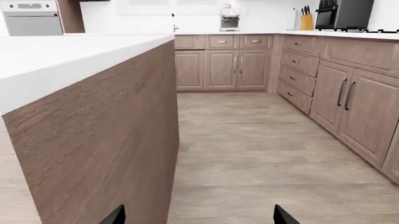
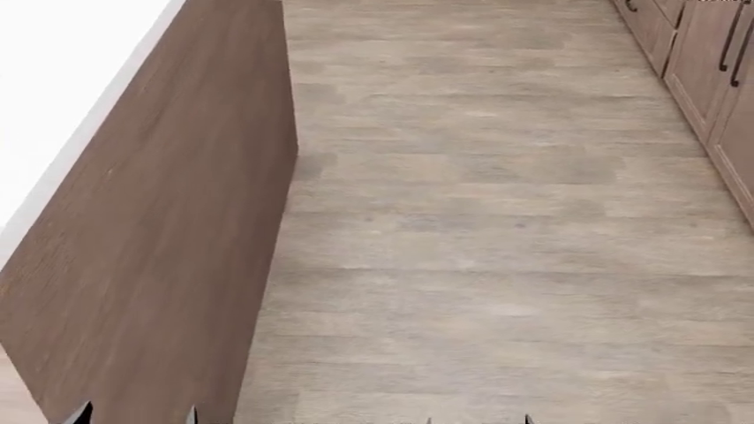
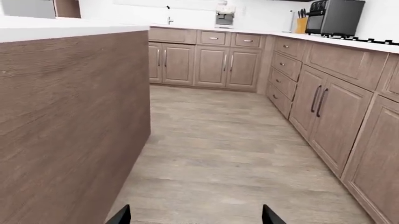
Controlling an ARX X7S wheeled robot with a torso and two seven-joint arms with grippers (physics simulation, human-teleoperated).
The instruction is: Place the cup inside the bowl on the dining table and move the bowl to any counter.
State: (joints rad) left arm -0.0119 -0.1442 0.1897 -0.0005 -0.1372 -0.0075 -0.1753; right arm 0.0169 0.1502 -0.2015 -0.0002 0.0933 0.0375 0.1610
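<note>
- Left gripper (image 1: 198, 219): two black fingertips set wide apart, holding nothing.
- Right gripper (image 3: 194, 218): same, wide, empty.
- Grained brown wood island (image 2: 177, 230) had a smooth white top.
- Cup and bowl out of view.
- No legible writing.

Matt wood-grain floor (image 2: 495, 221) & cabinets (image 3: 324, 107), smooth white top (image 1: 56, 56).

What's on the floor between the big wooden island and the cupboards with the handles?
Nothing. Between the island and the cabinets there is only bare wood-plank floor, shown in the head view.
</note>
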